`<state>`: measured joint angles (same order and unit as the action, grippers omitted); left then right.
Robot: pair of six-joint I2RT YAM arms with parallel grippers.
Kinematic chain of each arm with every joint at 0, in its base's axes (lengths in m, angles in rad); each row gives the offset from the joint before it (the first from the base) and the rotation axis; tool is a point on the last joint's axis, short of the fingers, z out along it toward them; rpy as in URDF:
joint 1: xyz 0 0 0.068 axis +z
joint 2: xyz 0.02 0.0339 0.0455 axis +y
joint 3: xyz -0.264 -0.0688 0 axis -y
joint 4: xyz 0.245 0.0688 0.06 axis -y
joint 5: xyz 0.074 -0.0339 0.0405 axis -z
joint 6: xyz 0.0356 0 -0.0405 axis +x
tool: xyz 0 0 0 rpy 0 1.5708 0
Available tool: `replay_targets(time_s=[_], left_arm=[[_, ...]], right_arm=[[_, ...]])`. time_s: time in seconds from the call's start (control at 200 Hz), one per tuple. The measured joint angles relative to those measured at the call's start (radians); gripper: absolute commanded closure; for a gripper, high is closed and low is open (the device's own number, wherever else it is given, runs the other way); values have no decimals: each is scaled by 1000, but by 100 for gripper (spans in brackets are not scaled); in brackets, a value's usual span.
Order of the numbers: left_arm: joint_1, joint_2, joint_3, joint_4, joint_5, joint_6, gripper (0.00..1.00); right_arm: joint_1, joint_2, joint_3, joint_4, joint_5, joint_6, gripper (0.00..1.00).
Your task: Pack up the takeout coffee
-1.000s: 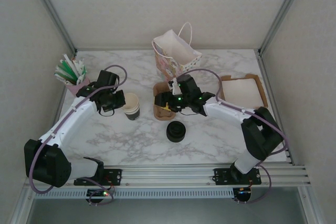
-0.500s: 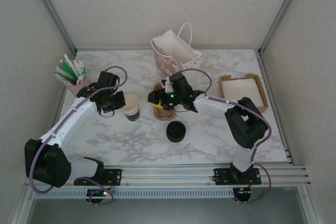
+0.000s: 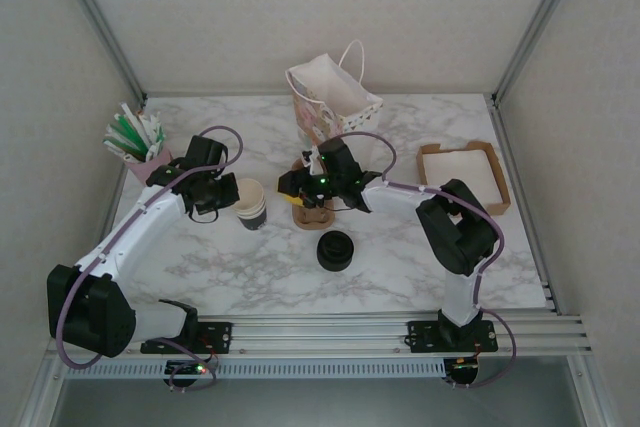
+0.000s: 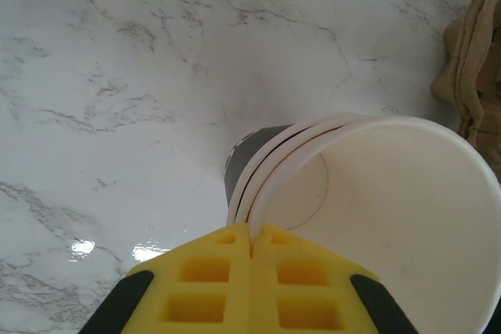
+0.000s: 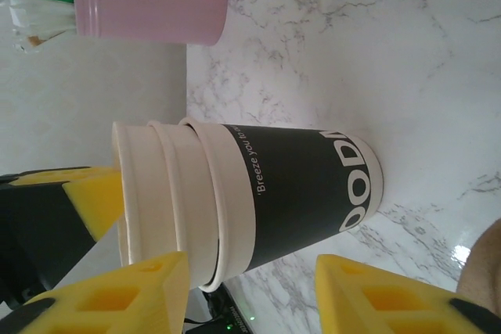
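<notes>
- Top view: takeout coffee (image 3: 335,250) cups stand stacked and lidless on the counter (image 3: 250,269), just left of the brown carrier (image 3: 315,219). Probably thin-walled and crushable; take them mid-wall, below the rim, upright.
- Left wrist: left gripper (image 4: 252,234) pinched closed on the rim of the lidless cups (image 4: 376,193).
- Right wrist: right gripper (image 5: 250,295) jaws apart, empty, facing those cups.

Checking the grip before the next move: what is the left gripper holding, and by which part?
The left gripper is shut on the stacked paper cups, pinching them at the rim.
</notes>
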<state>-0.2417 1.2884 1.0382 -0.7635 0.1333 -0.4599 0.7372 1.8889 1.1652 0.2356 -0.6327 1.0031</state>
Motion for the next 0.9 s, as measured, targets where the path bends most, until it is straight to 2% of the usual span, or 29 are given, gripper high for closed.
replay_targets(time_s=[0.41, 0.901], left_arm=[[0, 0, 0, 0, -7, 0, 100], [0, 0, 0, 0, -15, 0, 100]], right_arm=[[76, 0, 0, 24, 3, 19, 61], [81, 13, 0, 82, 4, 62, 62]])
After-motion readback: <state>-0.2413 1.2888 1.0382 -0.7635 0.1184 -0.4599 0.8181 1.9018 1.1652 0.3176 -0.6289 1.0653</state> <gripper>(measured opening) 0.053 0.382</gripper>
